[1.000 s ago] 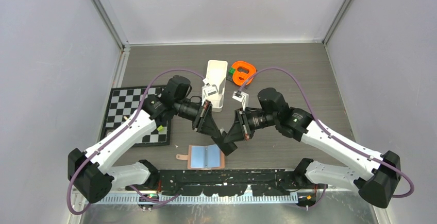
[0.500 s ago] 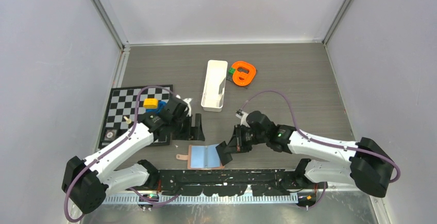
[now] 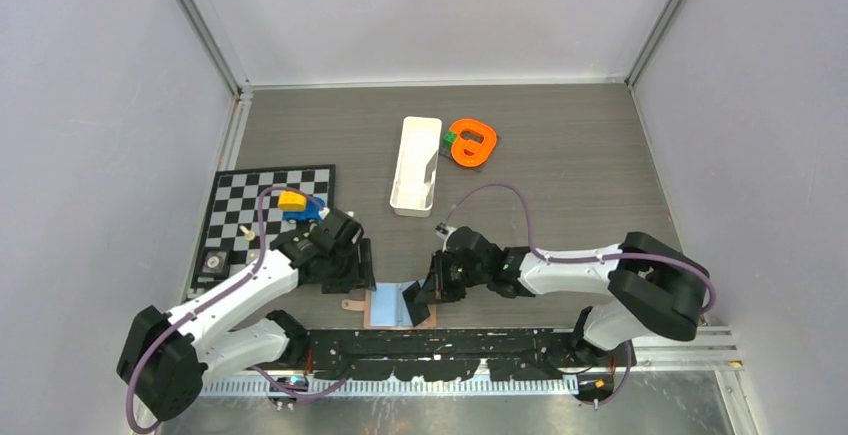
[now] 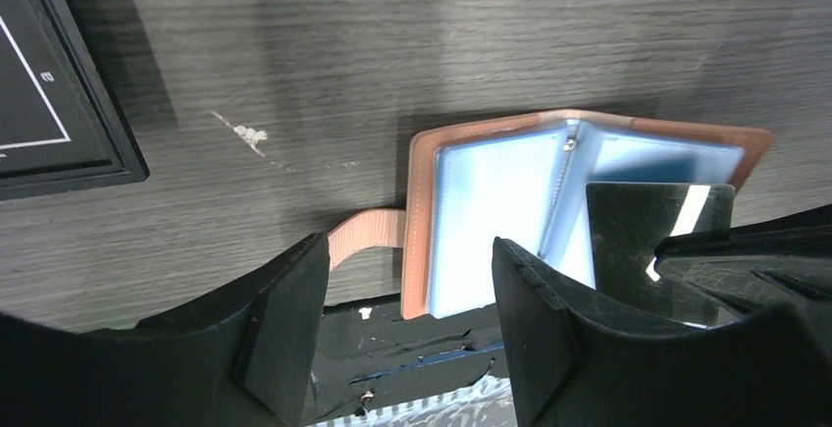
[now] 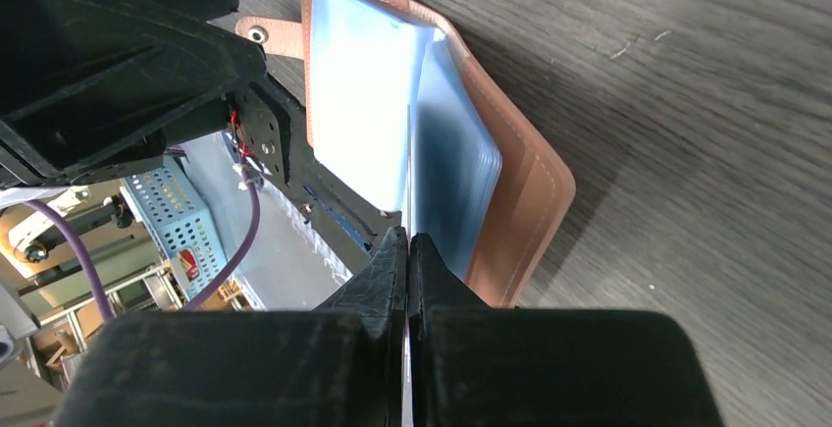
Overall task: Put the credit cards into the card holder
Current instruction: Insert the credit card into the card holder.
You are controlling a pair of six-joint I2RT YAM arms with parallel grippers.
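Observation:
The tan card holder (image 3: 385,306) lies open on the table by the near edge, its pale blue sleeves facing up (image 4: 491,211) (image 5: 358,83). My right gripper (image 3: 428,293) (image 5: 407,240) is shut on a dark, shiny credit card (image 4: 657,240) (image 3: 413,305). The card stands on edge over the holder's right half, at the sleeves beside the spine. My left gripper (image 3: 357,275) (image 4: 404,255) hangs open just above the holder's left edge and strap, with nothing between its fingers.
A long white tray (image 3: 416,165) and an orange ring-shaped piece (image 3: 472,141) sit farther back. A chessboard (image 3: 262,225) with a yellow block (image 3: 292,198) and a blue block (image 3: 306,211) lies at the left. A black rail (image 3: 450,345) runs along the near edge.
Both arms have come down from a raised meeting point over the table's middle. The left gripper opened and moved to the holder's left edge; the right carried the card down to the holder.

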